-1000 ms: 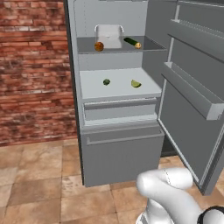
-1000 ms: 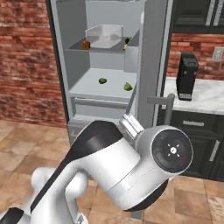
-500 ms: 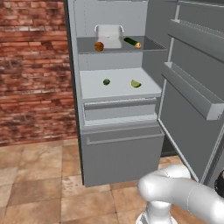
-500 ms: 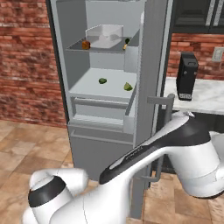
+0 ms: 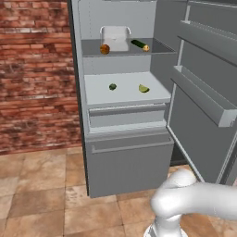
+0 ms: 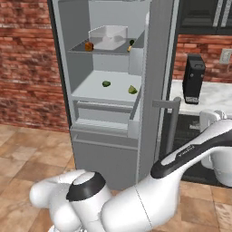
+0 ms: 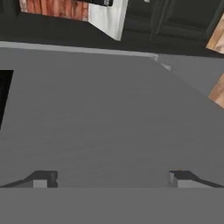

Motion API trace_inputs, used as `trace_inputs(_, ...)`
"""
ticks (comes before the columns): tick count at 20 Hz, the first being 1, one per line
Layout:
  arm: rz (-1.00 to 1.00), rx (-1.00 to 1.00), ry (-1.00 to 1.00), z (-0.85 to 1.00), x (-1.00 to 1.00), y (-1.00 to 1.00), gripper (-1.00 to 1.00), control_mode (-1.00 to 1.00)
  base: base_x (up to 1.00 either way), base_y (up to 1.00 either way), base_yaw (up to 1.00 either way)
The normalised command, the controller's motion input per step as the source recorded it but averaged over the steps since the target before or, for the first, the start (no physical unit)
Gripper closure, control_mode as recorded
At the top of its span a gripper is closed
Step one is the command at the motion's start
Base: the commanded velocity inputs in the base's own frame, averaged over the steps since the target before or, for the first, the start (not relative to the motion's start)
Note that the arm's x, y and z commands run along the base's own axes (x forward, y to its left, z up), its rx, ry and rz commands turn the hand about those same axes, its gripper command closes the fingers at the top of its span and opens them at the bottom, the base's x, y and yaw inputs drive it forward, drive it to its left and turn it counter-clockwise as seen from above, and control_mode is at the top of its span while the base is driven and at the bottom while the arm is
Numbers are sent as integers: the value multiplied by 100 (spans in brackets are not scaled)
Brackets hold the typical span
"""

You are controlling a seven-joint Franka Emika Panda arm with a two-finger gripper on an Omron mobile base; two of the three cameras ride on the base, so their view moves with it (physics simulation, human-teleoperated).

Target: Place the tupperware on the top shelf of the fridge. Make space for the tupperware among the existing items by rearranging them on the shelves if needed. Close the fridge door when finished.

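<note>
Tupperware (image 5: pixel 115 38) sits on the fridge's (image 5: pixel 76 115) top shelf (image 5: pixel 92 47), well away from the pincer (image 7: pixel 112 178), which stands spread wide with nothing between its two dark fingertips (image 7: pixel 43 178). In the hand view a broad flat grey surface lies directly ahead of those tips and close to them, the outer face of the fridge door (image 7: pixel 113 113) as far as can be told; at the far left of that face a black rectangle (image 7: pixel 4 98) shows, and beyond its upper edge are a strip of brick (image 7: pixel 57 8), a pale panel and dark cabinet fronts.

Out past the door, the base views look into the open fridge. The white tub rests at the back of the mid-grey top shelf, with an orange (image 5: pixel 105 49) just beside its left front corner and a dark green cucumber (image 5: pixel 137 44) to its right; the cucumber's near end is tan. On the whitish shelf (image 5: pixel 125 90) below, a green lime (image 5: pixel 112 86) and a lime wedge (image 5: pixel 144 88) lie apart from each other. Two drawers (image 5: pixel 127 115) sit beneath that shelf. The door stands swung open to the right, its inner racks (image 5: pixel 203 95) facing the shelves. In the right base view a black appliance (image 6: pixel 193 79) stands on a pale counter (image 6: pixel 213 97) beyond the door's handle (image 6: pixel 171 122).
</note>
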Motion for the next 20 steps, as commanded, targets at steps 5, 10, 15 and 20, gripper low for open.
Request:
trace_inputs(5, 2, 2, 0, -66, 51, 15, -100, -100, 0, 0, 0)
trace_inputs(10, 12, 0, 0, -61, 21, 58, -100, -100, 0, 0, 0)
trace_inputs(15, 18, 0, 0, -30, 0, 80, -100, -100, 0, 0, 0)
trace_inputs(20, 20, 3, -4, -11, 0, 87, -100, -100, 0, 0, 0)
